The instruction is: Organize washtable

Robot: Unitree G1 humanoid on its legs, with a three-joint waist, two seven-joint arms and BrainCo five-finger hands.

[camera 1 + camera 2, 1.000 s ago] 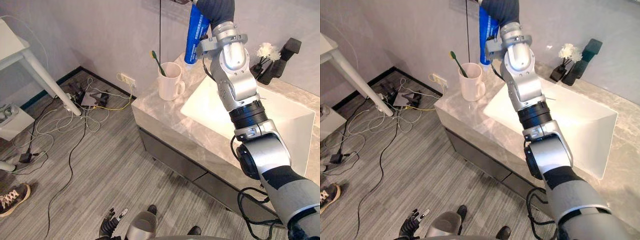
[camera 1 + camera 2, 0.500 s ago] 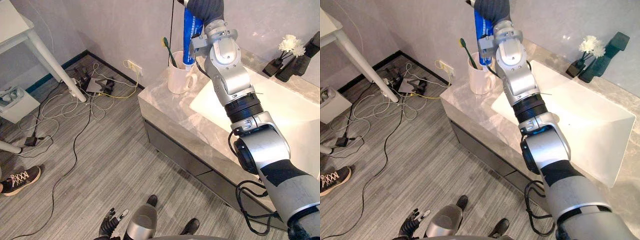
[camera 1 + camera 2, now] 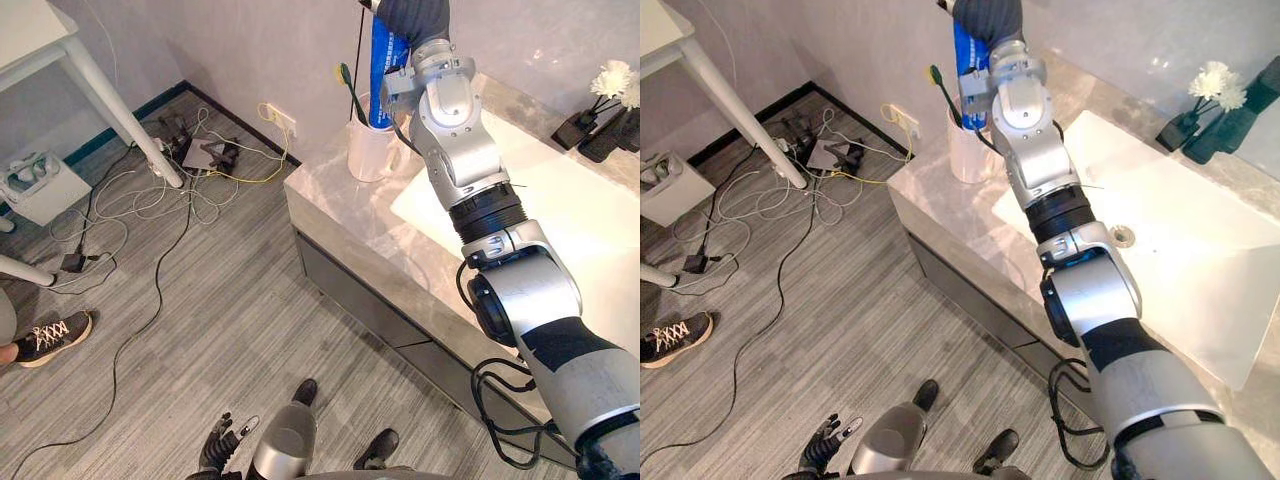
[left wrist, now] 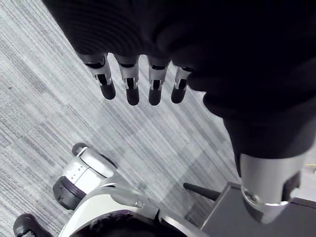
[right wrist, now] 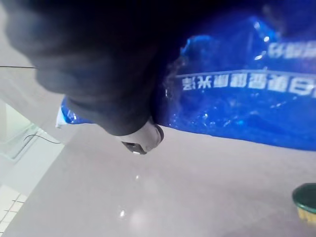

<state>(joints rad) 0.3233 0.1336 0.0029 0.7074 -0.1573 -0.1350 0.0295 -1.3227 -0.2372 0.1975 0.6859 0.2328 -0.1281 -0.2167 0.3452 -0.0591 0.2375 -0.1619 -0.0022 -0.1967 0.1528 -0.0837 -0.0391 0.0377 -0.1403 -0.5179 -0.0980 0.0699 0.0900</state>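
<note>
**Toothpaste tube held over the mug**

The blue toothpaste tube [image 3: 381,65] is clasped by the curled thumb and fingers of the right hand [image 3: 412,14]. It is kept upright, presumably so that it can be stood in the white mug [image 3: 368,152] beside the green toothbrush [image 3: 350,92], which leans towards eleven o'clock. The tube's lower end is level with the rim (whether inside cannot be told). The mug stands at ten o'clock of the basin [image 3: 560,205]. At six o'clock the left hand [image 3: 224,446] hangs slack and empty.

One blue tube [image 3: 380,50], one white mug [image 3: 368,155], one green toothbrush [image 3: 350,95], one basin [image 3: 590,230], one sneaker [image 3: 45,338]
</note>
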